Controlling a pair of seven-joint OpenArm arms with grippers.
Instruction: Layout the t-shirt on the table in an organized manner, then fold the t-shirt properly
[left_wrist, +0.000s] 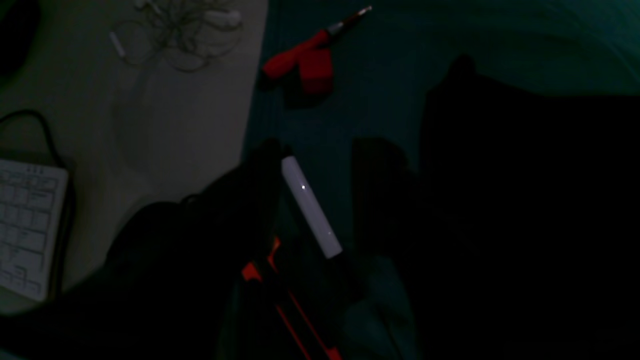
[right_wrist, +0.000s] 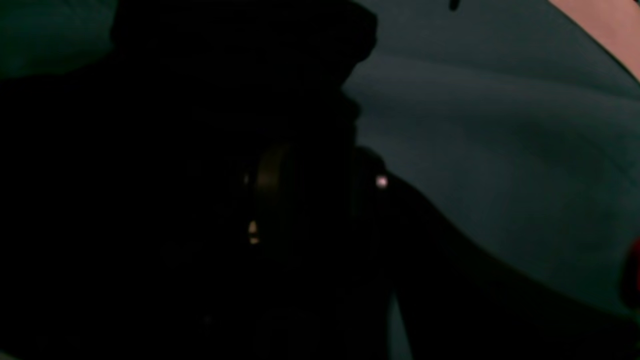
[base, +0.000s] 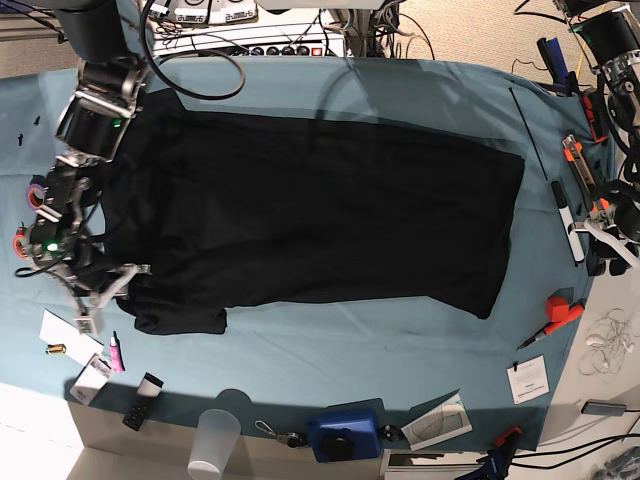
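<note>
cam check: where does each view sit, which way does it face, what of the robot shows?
Base: overhead, looking down on the table; both arms, left tool, right tool.
Left wrist: on the left arm, facing down at the table edge; own tool dim.
Right wrist: on the right arm, over the shirt; too dark otherwise.
Shared: red tool, left wrist and base.

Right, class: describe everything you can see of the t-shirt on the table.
The t-shirt is plain black cloth, spread nearly flat across the teal table, long axis running left to right in the base view. One short sleeve sticks out at its lower left, slightly bunched. No print shows. The right gripper sits at that sleeve's edge; whether it touches is unclear.
</note>
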